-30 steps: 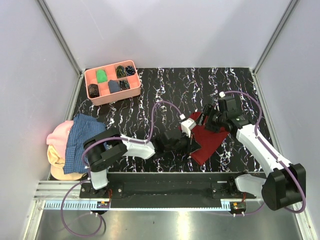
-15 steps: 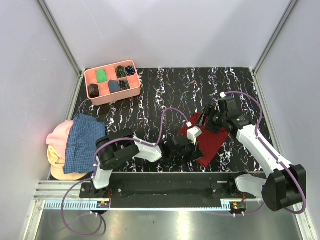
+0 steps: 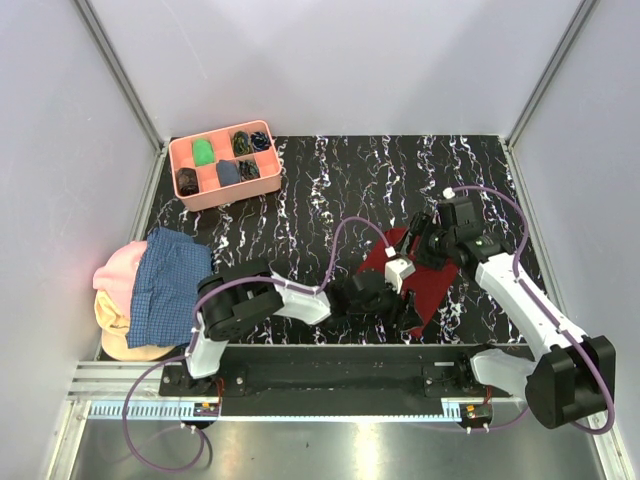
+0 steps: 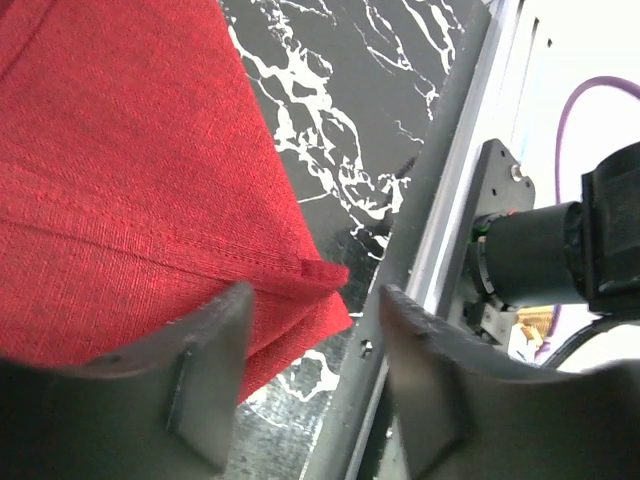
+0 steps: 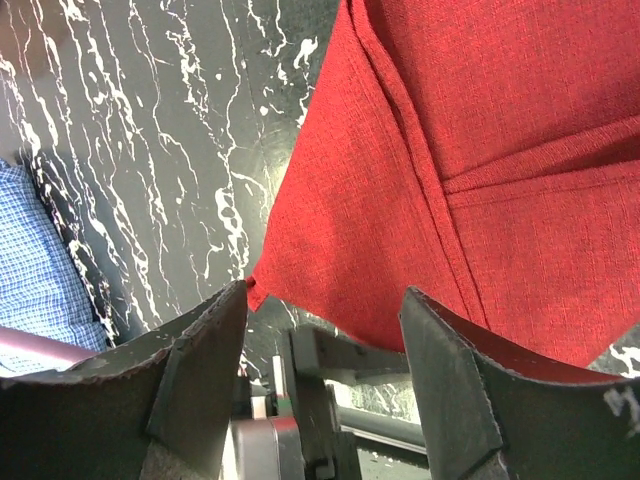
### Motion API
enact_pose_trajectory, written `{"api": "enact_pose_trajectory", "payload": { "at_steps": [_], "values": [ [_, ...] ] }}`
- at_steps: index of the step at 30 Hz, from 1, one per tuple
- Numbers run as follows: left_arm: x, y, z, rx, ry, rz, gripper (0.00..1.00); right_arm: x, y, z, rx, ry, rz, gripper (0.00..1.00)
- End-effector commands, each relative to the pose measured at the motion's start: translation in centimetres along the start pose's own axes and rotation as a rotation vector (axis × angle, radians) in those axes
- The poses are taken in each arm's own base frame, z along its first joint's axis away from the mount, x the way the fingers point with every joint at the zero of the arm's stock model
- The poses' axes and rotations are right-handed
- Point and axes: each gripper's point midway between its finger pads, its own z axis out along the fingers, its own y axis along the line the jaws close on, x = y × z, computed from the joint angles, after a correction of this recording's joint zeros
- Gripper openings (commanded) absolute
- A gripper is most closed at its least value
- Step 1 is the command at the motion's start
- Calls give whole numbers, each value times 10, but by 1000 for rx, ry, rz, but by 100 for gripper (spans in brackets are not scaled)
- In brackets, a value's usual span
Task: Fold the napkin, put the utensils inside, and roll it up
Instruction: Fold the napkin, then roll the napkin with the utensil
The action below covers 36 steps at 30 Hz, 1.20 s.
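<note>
Red cloth is what I have to manage here: the napkin (image 3: pixel 432 285) lies flat on the black marbled counter (image 3: pixel 330 190), right of centre and close to the near edge, with both arms reaching over it. It is dark red with a coarse, visible weave and a stitched hem along its edges. Both wrist views show layers overlapping, so I judge it already folded at least once, with one folded corner pointing at the counter's front rail.

I expect it to be light and limp, with no stiffness to hold a shape. It will probably drape and sag from wherever I lift it, and the stacked layers could slide apart if I catch only the top one. The rough weave should give the pads decent friction. The best hold looks like a corner or the hem, pinching right through every layer.

My left claw (image 4: pixel 312 300) is open, its fingers standing either side of the near corner without gripping it. My right claw (image 5: pixel 325 300) is open too, spread wide above the far side of the cloth and holding nothing.

I cannot make out any utensils on the napkin. The pink tray (image 3: pixel 222 163) at the far left holds small items, too small to identify.
</note>
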Motion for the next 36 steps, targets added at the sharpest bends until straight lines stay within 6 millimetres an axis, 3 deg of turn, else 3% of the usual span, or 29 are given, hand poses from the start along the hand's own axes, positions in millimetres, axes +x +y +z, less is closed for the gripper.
{"api": "enact_pose_trajectory", "payload": {
  "at_steps": [1,2,4,5,7,8,9,11,13,14,15,19,25,30,36],
  "values": [
    [-42,-27,-17,28,-104,66,70,0,-12,-8,50,-24,21,72],
    [-56,-36,-27,33,-138,83,75,1,-15,-9,59,-24,22,72],
    [-57,-26,-40,-27,-150,109,79,5,-23,-10,81,-12,28,72],
    [-70,-33,-52,-28,-184,121,81,5,-24,-11,83,-12,31,72],
    [-67,-19,-68,-91,-186,129,84,13,-28,-10,84,13,40,72],
    [-78,-24,-81,-92,-219,136,85,16,-27,-11,77,21,42,72],
    [-69,-13,-90,-125,-210,134,86,22,-26,-10,68,44,55,72],
    [-78,5,-112,-206,-246,118,88,35,-33,-9,81,84,85,71],
    [-70,40,-130,-320,-232,81,88,56,-38,-6,88,167,129,70],
    [-76,45,-140,-341,-256,71,88,65,-41,-5,101,208,149,69],
    [-71,67,-151,-396,-256,47,88,72,-45,-5,118,238,162,69],
    [-72,99,-171,-444,-282,-36,89,103,-75,-6,239,319,209,68],
    [-67,112,-162,-418,-242,-76,88,127,-97,-10,341,390,247,66],
    [-70,125,-155,-389,-253,-132,86,133,-110,-12,407,385,262,61],
    [-68,124,-142,-332,-233,-163,85,133,-112,-12,421,366,284,51]
  ]
}}
